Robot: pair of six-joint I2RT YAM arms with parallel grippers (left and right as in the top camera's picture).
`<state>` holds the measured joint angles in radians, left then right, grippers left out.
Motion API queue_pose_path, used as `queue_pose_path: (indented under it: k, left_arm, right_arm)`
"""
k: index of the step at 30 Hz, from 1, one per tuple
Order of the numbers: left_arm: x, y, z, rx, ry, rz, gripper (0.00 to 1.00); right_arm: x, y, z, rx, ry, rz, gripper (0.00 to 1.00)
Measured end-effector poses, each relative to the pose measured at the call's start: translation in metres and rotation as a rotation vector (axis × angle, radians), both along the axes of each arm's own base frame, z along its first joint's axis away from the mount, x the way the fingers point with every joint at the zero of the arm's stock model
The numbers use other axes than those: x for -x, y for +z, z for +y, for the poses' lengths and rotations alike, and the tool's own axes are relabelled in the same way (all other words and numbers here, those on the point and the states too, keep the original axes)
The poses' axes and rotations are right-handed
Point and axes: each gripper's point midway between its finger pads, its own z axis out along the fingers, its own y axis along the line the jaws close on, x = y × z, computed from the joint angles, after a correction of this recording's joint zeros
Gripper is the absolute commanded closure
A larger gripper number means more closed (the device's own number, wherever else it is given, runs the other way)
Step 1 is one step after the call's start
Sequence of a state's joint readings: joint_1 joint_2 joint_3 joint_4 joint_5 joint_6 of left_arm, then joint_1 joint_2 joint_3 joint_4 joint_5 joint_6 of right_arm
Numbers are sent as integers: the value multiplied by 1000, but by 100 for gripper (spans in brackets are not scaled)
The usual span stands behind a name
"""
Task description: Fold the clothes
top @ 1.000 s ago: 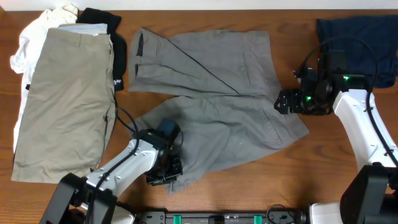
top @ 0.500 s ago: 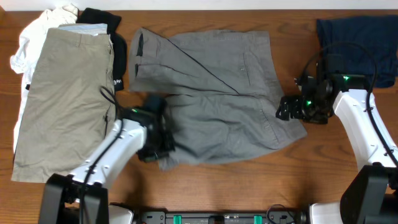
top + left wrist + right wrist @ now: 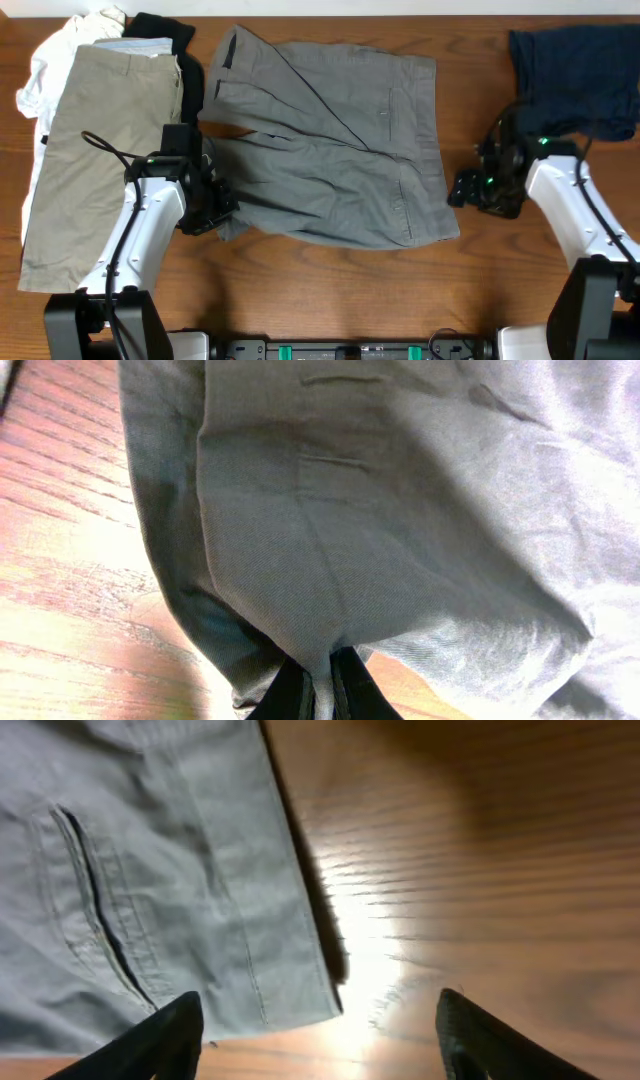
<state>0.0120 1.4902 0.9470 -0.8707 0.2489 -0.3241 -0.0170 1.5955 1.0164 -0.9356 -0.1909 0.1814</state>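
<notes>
Roughly mid-job, I judge: grey shorts (image 3: pixel 330 150) lie spread open between the claws, rumpled; khaki shorts (image 3: pixel 105 150) beyond the left claw (image 3: pixel 320 682) wait. Left claw pinches a hem fold; right claw (image 3: pixel 320 1032) gapes empty beside the waistband. Long axis runs claw to claw, waistband rightward.

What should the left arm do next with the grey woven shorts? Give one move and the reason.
Probably carry the left hand away from the robot, up to the far leg's hem, then lay the fabric down. It is shut on a fold of the mid-grey woven shorts, and the near leg lies bunched, short of that hem. The right hand is open beside the waistband.
</notes>
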Motion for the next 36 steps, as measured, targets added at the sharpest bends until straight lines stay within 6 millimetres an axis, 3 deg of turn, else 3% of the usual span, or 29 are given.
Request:
queue_pose_path:
  k: [6, 11, 18, 22, 25, 26, 32, 36]
  left_arm:
    - [0, 0, 0, -2, -11, -2, 94]
    - [1, 0, 0, -2, -11, 0, 94]
    - [3, 0, 0, -2, -11, 11, 94]
    - [5, 0, 0, -2, -11, 19, 94]
    - [7, 0, 0, -2, -11, 27, 94]
    - [8, 0, 0, -2, -11, 29, 94]
    - [19, 4, 0, -2, -11, 69, 94]
    - [22, 29, 0, -2, -12, 22, 94]
  right_arm:
    - [19, -30, 23, -35, 0, 26, 28]
    - [25, -39, 34, -47, -11, 31, 32]
    - [30, -52, 40, -49, -72, 22, 51]
    - [31, -54, 41, -52, -108, 11, 79]
    - [31, -55, 42, -50, -132, 13, 92]
    - [31, -55, 42, -51, -134, 12, 98]
    - [38, -45, 39, -47, -142, 40, 99]
    - [27, -9, 27, -57, -152, -10, 99]
